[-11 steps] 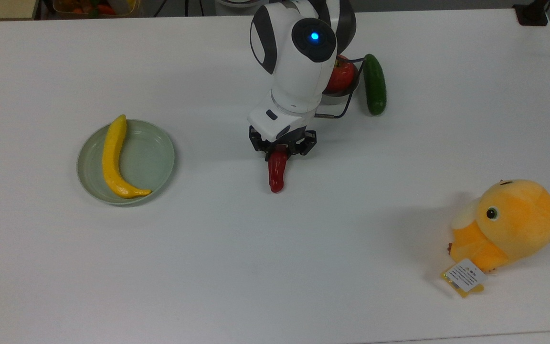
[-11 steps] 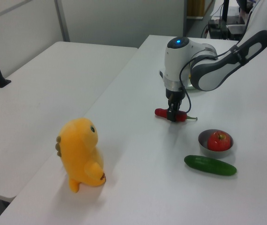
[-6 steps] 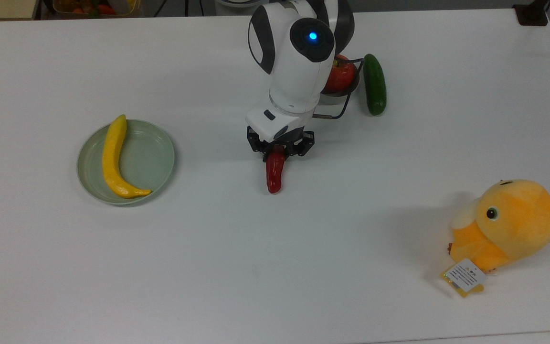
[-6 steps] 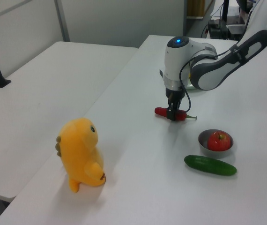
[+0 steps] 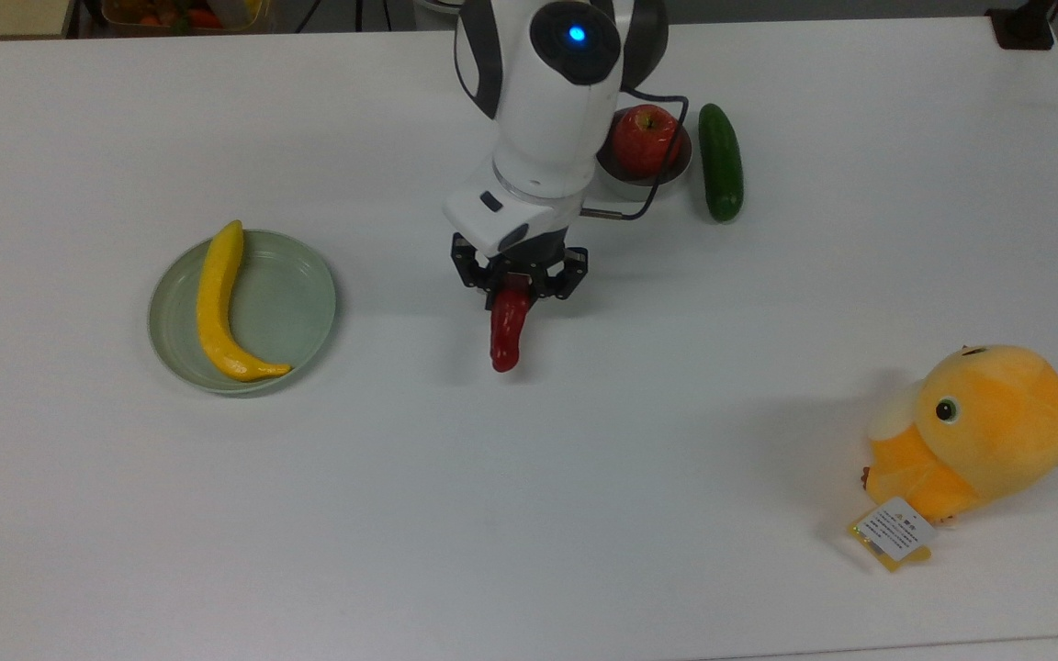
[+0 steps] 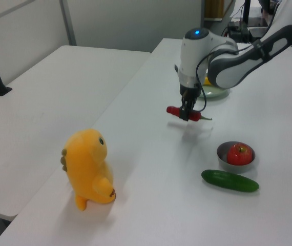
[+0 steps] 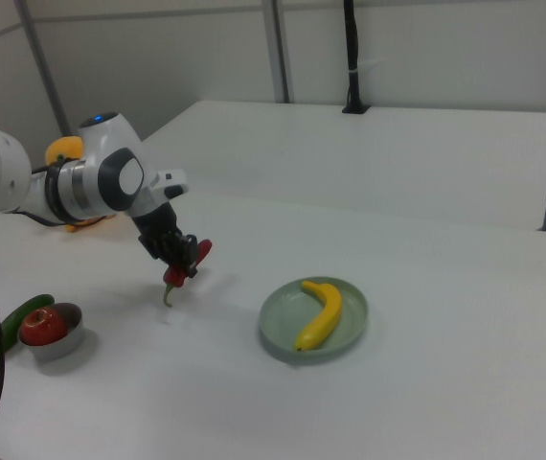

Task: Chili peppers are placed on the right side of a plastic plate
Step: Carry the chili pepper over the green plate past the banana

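Arm reaching over the worktop, end effector pointing down with its fingers closed on the chili peppers

The white arm comes in from the top view's upper edge, and its last link, a rounded white housing with dark panels and a lit blue spot, hangs nearly upright over the worktop [image 5: 529, 514]. Beneath it, the black end effector [image 5: 518, 286] [image 6: 188, 114] [image 7: 179, 261] faces downward, and a thin dark cable loops along the wrist. Its two fingers pinch the chili peppers [image 5: 507, 330] [image 6: 176, 111] [image 7: 199, 251] around the middle, so part of the red body sticks out toward the top view's bottom. In the left view, the end effector sits clear above the worktop, with its shadow falling beneath it.
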You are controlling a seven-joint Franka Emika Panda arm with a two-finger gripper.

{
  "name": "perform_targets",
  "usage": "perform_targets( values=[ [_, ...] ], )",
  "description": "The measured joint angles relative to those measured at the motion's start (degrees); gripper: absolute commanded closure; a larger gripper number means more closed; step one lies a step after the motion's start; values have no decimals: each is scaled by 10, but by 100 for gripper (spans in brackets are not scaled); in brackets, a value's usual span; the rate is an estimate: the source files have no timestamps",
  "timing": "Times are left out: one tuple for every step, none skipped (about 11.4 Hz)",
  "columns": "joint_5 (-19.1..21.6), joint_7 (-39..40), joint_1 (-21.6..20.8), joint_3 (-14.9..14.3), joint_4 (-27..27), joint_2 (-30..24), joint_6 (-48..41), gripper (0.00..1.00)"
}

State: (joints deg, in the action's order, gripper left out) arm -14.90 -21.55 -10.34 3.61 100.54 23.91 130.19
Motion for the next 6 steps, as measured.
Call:
perform_targets(
  values=[
    [0,2,9,0,0,-11,0,100],
    [0,8,21,0,0,-22,0,100],
    [0,16,31,-1,0,-29,0,100],
    [0,26,42,-1,0,-34,0,100],
    [0,39,48,-3,0,-36,0,100],
    [0,59,57,-4,0,-39,0,100]
  ],
)
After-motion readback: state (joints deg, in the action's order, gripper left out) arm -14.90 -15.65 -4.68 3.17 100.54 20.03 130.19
